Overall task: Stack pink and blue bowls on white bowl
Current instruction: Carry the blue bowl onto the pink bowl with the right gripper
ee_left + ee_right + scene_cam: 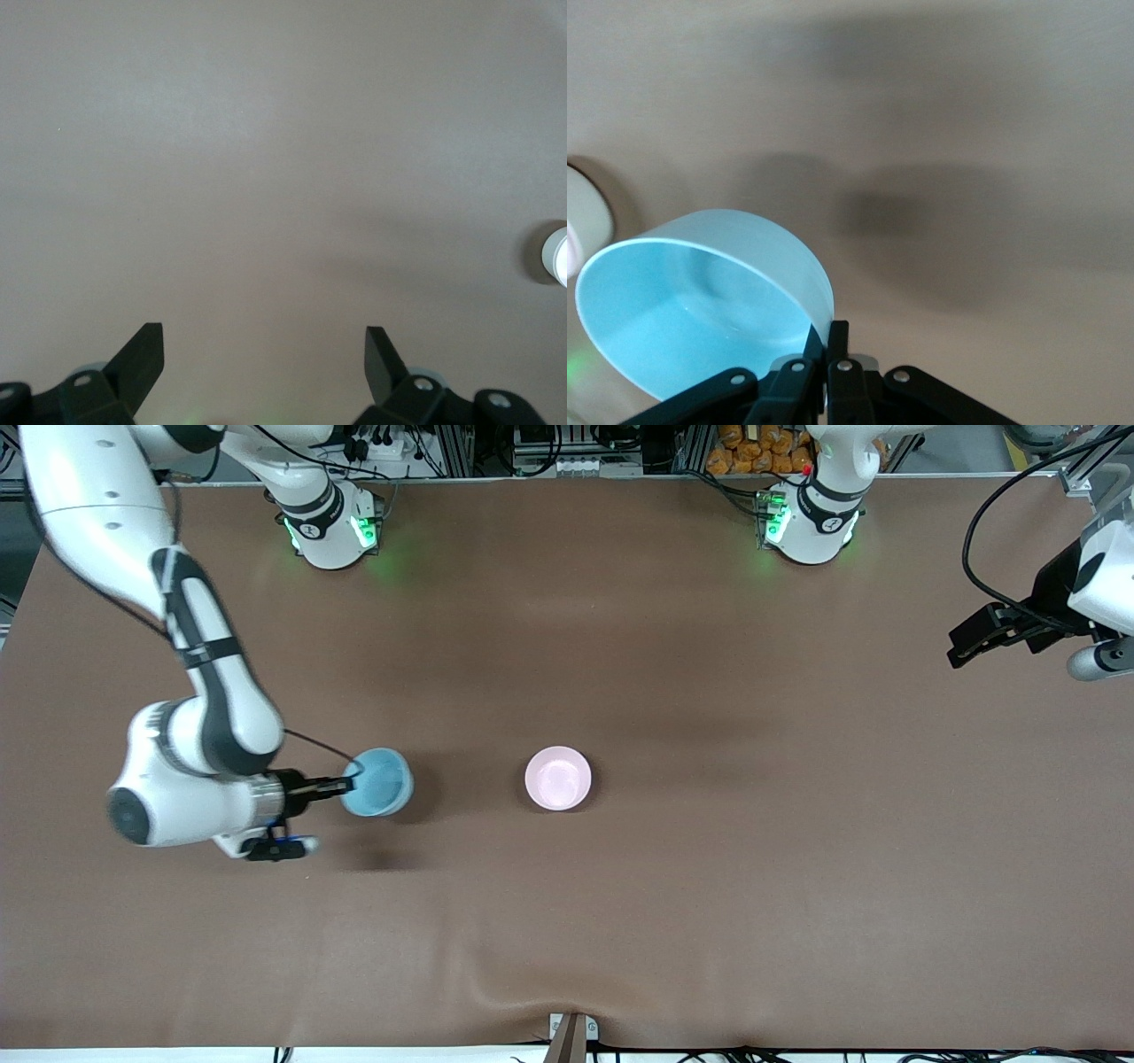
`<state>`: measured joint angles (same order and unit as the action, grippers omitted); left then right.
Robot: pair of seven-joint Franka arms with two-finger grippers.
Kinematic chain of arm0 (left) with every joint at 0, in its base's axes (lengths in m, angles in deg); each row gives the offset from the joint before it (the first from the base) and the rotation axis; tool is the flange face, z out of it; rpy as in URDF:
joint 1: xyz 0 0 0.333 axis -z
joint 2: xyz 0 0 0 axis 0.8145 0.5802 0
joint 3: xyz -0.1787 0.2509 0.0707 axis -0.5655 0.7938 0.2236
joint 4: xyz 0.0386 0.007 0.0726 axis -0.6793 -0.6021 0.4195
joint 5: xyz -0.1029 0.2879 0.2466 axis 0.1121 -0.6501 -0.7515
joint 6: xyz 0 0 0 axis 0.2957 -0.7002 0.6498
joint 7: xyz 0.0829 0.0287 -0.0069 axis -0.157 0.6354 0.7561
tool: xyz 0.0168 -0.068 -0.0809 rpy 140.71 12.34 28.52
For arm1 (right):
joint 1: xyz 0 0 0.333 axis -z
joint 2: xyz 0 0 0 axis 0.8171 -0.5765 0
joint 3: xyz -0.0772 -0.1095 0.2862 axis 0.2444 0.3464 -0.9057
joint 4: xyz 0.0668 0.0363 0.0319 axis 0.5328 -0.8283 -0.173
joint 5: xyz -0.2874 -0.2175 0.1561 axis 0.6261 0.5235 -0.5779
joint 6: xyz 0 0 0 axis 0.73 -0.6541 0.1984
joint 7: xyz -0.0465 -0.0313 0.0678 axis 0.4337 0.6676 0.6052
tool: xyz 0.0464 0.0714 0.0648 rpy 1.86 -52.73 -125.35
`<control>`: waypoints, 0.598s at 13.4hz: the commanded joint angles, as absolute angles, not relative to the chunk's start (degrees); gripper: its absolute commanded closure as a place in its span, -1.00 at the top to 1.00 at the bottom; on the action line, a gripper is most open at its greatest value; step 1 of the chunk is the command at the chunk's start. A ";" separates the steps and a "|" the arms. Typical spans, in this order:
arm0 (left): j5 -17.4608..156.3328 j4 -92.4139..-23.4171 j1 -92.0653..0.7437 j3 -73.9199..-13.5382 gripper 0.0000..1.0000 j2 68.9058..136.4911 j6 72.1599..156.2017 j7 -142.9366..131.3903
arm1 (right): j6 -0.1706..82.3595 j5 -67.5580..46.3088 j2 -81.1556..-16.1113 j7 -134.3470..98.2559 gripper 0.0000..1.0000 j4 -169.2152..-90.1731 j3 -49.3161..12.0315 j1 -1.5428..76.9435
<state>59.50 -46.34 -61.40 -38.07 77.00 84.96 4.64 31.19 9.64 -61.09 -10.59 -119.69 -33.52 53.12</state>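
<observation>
Blue bowl [379, 782] rim in right end effector [348, 784]

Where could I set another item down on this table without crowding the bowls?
Bare cloth lies between the pink bowl and the left hand, and nearer the camera. It is crowded only around the pink bowl and where the right hand grips the blue bowl.

Front cam sits high, faces the arm bases, covers the whole table [620, 646]. Left wrist cam looks down past its own fingers [142, 359] at bare table. Right wrist cam sits close on the blue bowl [700, 301]; front view shares that bowl [377, 781].
</observation>
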 commanded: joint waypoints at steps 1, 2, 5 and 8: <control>59.21 -47.06 -62.18 -38.32 1.00 75.76 85.00 3.60 | 32.25 8.56 -62.61 0.49 -1.00 -115.76 -33.14 46.56; 59.21 -47.06 -62.18 -38.32 1.00 75.67 85.00 3.60 | 33.91 8.47 -62.96 3.74 -1.00 -115.49 -33.14 44.97; 59.21 -47.06 -62.36 -38.24 1.00 75.58 84.47 3.77 | 35.34 8.03 -63.40 12.88 -1.00 -115.31 -33.23 40.83; 59.04 -47.06 -64.28 -38.32 1.00 74.45 84.03 3.34 | 35.34 3.13 -64.10 19.13 -1.00 -114.44 -33.23 38.37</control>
<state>59.50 -46.33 -62.46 -38.06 76.82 84.88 4.64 35.84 6.50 -62.45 15.30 -117.12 -33.61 39.52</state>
